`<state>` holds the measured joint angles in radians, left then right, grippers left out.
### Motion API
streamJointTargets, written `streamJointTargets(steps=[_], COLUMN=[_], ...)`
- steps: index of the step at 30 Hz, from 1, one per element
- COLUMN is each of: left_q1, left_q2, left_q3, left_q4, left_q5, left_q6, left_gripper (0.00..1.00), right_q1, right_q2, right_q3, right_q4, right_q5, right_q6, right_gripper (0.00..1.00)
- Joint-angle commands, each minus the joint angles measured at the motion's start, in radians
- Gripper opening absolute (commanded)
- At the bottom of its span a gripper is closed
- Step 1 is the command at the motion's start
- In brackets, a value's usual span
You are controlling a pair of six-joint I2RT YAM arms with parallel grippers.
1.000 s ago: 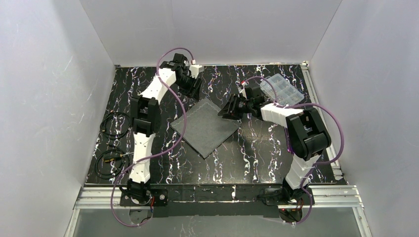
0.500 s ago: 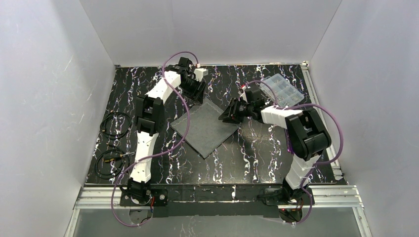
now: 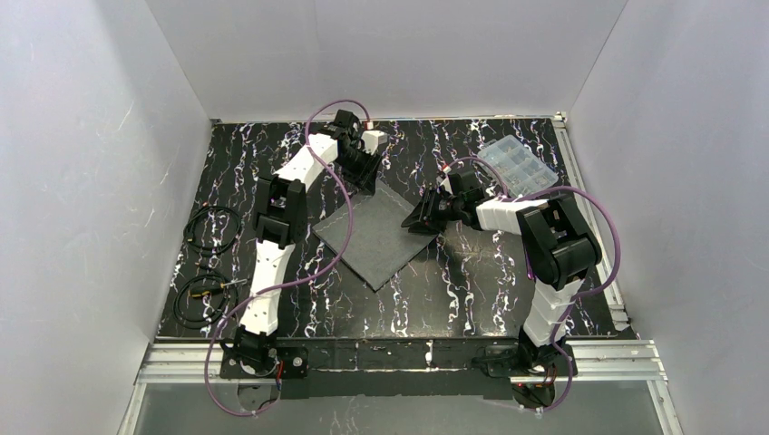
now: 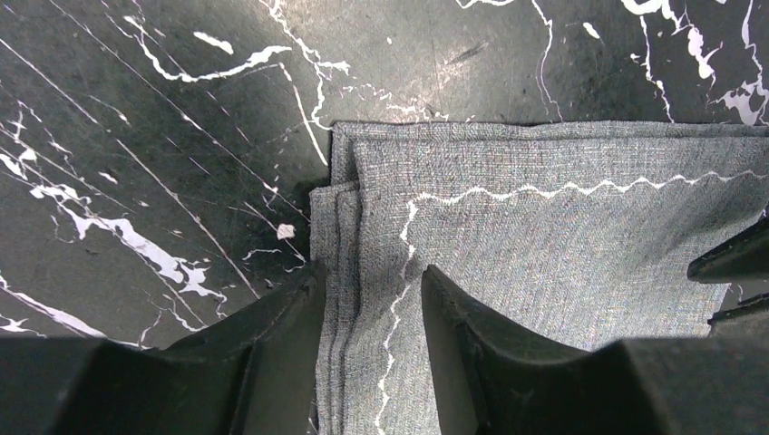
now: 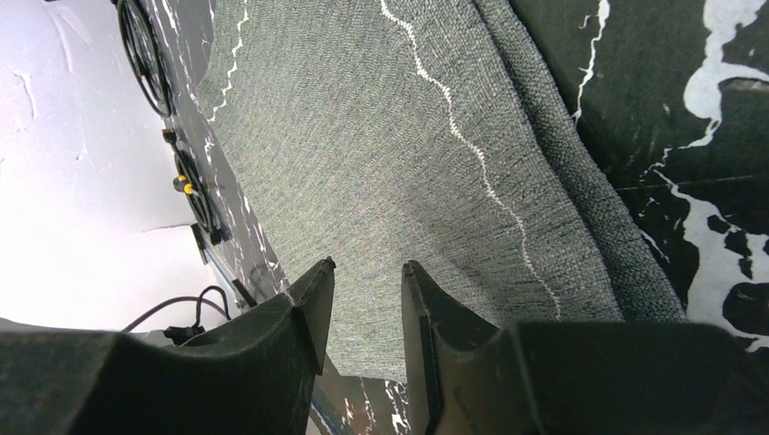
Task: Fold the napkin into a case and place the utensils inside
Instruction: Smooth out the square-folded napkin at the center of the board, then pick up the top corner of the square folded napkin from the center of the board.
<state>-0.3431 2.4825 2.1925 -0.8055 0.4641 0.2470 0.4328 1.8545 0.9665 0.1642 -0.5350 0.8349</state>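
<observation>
The napkin point(image 3: 376, 234) lies as a dark grey, folded, layered square, turned like a diamond in the middle of the table. My left gripper point(image 3: 370, 178) is down at its far corner. In the left wrist view the left gripper point(image 4: 367, 276) is open and straddles the napkin's point(image 4: 562, 236) stacked edge, one finger point(image 4: 272, 331) beside the cloth and the other on it. My right gripper point(image 3: 423, 217) is at the right corner. In the right wrist view it point(image 5: 367, 267) has a narrow gap, with the napkin point(image 5: 381, 154) showing behind it. The utensils are out of view.
A clear plastic compartment box point(image 3: 517, 166) stands at the back right, just behind the right arm. Two coils of black cable point(image 3: 209, 228) point(image 3: 201, 299) lie along the table's left edge. White walls close in the left, back and right.
My left gripper has swung right and down onto the napkin's far corner, its jaws narrowing. The right gripper has shifted a little toward the right corner. The napkin has not moved.
</observation>
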Motion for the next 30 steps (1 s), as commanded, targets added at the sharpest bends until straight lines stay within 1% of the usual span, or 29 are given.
streamJointTargets(steps=[1, 3, 7, 9, 16, 24, 30], left_q1=[-0.006, -0.005, -0.006, -0.006, -0.008, -0.014, -0.016], left_q2=[-0.001, 0.003, -0.003, -0.012, -0.063, -0.099, -0.134], left_q3=[0.03, 0.031, 0.026, 0.018, -0.034, -0.086, -0.113], left_q4=[-0.011, -0.012, -0.006, 0.005, 0.04, 0.062, 0.085], left_q5=[0.004, 0.001, 0.004, 0.005, 0.001, -0.01, -0.003], left_q6=[0.014, 0.012, 0.007, 0.003, 0.0, 0.014, 0.022], left_gripper=[0.41, 0.38, 0.29, 0.26, 0.22, 0.11, 0.11], right_q1=[0.005, 0.005, 0.007, 0.008, 0.011, 0.011, 0.011], right_q2=[0.003, 0.004, 0.01, 0.016, 0.03, 0.043, 0.048], right_q3=[-0.008, -0.01, -0.014, -0.016, -0.017, -0.018, -0.014], right_q4=[0.044, 0.044, 0.046, 0.047, 0.051, 0.051, 0.048], right_q5=[-0.019, -0.02, -0.023, -0.026, -0.025, -0.025, -0.021], right_q6=[0.003, 0.003, 0.003, 0.003, 0.003, 0.001, -0.002], right_gripper=[0.41, 0.41, 0.41, 0.41, 0.41, 0.41, 0.41])
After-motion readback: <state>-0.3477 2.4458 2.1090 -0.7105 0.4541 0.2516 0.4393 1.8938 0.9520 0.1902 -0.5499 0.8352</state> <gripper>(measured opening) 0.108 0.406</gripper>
